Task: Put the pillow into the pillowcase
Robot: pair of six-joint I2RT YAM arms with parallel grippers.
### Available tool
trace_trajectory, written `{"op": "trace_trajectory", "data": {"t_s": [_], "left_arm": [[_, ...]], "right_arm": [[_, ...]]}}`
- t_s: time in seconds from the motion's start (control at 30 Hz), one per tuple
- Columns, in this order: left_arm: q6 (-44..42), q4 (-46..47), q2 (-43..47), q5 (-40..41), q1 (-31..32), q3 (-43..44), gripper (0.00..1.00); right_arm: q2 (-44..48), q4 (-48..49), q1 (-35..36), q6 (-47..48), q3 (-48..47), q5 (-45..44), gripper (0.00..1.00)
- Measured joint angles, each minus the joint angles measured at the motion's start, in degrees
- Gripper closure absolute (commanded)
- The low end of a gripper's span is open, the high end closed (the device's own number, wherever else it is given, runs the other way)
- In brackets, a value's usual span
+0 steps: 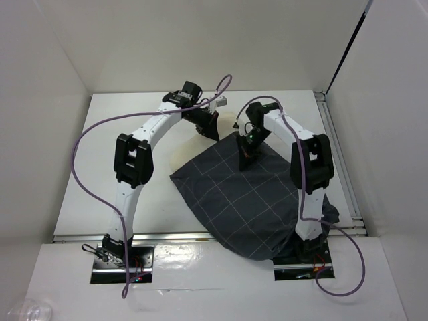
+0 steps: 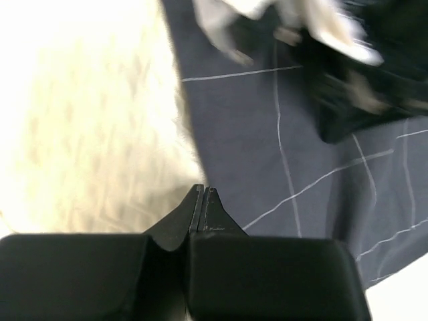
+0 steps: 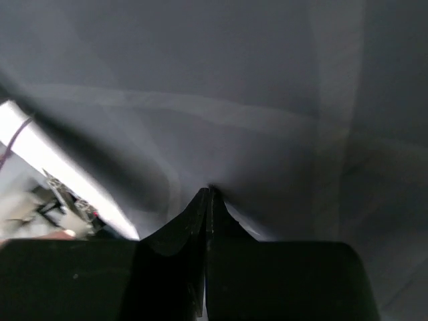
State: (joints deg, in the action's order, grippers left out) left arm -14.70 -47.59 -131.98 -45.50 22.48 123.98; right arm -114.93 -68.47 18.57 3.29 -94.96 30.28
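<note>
With the pillow [image 1: 231, 123] nearly all inside the pillowcase [image 1: 247, 200] and only its far edge bare, the left gripper [image 2: 202, 194], pressed together at the opening, and the right gripper [image 3: 208, 198], pinching cloth, must probably draw the pillowcase farther over.

White table [image 1: 164, 210] between white walls [image 1: 40, 80]; metal rail [image 1: 339, 157] along its right edge; clear plastic [image 1: 27, 311] at near-left corner

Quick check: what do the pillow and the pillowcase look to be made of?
The pillow looks like soft, matte cream fabric, apparently quilted: the left wrist view shows a faint dimpled stitch pattern. Its filling cannot be told. The pillowcase looks like thin woven cloth, possibly cotton, matte dark grey with light grid lines. It folds and drapes loosely.
</note>
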Motion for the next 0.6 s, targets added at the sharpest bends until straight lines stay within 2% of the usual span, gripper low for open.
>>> {"op": "trace_trajectory", "data": {"t_s": [0.23, 0.33, 0.6], "left_arm": [[-0.3, 1.4, -0.5, 2.2, -1.1, -0.6, 1.00], [-0.6, 2.6, -0.2, 2.6, -1.7, -3.7, 1.00], [-1.7, 5.7, 5.5, 2.7, -4.1, -14.7, 1.00]], "right_arm": [[-10.0, -2.2, -3.0, -3.1, -5.7, -0.6, 1.00], [-12.9, -3.9, -3.4, -4.3, -11.2, -1.8, 1.00], [-27.1, -6.8, -4.5, -7.0, -38.4, -4.4, 1.00]]}}
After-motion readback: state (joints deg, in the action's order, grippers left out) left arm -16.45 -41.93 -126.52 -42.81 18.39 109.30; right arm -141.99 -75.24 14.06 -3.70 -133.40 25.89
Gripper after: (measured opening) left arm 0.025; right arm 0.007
